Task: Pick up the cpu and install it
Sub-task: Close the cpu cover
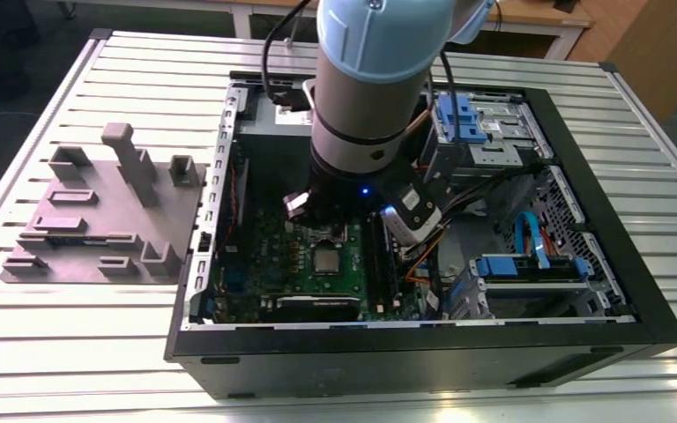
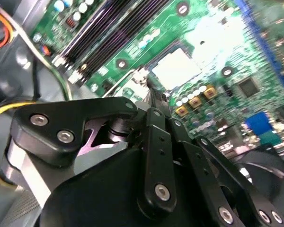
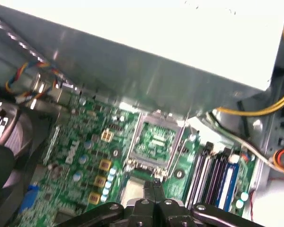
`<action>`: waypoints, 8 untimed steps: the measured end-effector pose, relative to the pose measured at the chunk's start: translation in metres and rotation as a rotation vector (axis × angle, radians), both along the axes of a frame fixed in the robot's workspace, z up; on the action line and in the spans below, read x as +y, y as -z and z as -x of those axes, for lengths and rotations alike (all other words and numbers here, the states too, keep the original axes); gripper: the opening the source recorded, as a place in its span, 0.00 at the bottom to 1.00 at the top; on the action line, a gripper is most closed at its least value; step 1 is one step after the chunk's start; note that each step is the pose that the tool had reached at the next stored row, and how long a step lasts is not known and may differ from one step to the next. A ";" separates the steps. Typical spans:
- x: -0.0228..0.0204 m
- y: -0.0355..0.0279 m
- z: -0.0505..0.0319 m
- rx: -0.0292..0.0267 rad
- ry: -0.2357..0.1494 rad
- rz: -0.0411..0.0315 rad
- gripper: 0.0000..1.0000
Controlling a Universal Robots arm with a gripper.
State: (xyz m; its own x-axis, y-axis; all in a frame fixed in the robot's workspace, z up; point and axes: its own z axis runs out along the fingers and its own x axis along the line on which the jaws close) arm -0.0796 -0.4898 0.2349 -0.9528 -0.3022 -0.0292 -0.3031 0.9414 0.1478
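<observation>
On the ribbed metal counter (image 1: 68,352), a black, open-sided computer case (image 1: 433,352) is lying flat. A smooth pale blue-and-grey arm (image 1: 368,88) is hanging down into it, hiding the far part of the green motherboard (image 1: 256,256). The cpu (image 1: 324,262), a small flat square with a dull silvery top, is sitting on the board just on the near side of the arm's black wrist. At the exterior view's left, a matte grey-mauve block (image 1: 92,220) with upright posts is resting on the counter, apart from the case. Blue plastic drive tabs (image 1: 524,267) and loose cables are crowding the case toward the exterior view's right.

Seen in the second wrist view, the black end effector (image 2: 154,94), studded with round screws, is pressing its two fingers together with nothing visible between them. Its tips are hanging just beside the cpu (image 2: 176,64) and a thin wire lever (image 2: 120,78). Long dark memory slots (image 2: 109,33) are running alongside.

Seen in the first wrist view, the end effector (image 3: 153,185) is covering one edge of the cpu (image 3: 131,191). The silver rectangular socket frame (image 3: 156,137) is lying just past it, with a smooth pale metal box (image 3: 156,52) behind.
</observation>
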 end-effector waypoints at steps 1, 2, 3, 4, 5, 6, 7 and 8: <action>0.0000 0.0000 0.0000 0.0000 -0.006 -0.0069 0.10; 0.0001 0.0000 0.0000 0.0002 -0.016 -0.0084 0.10; 0.0001 0.0001 0.0000 0.0002 -0.033 -0.0086 0.10; 0.0000 0.0002 0.0000 0.0004 -0.051 -0.0084 0.10; 0.0000 0.0003 0.0000 0.0004 -0.069 -0.0085 0.10; 0.0000 0.0004 0.0000 0.0005 -0.088 -0.0085 0.10; 0.0000 0.0006 0.0000 0.0006 -0.106 -0.0085 0.10; 0.0000 0.0006 0.0000 0.0007 -0.124 -0.0084 0.10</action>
State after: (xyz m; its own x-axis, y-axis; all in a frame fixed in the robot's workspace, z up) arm -0.0796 -0.4898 0.2343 -0.9082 -0.4174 -0.0316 -0.4169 0.8955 0.1558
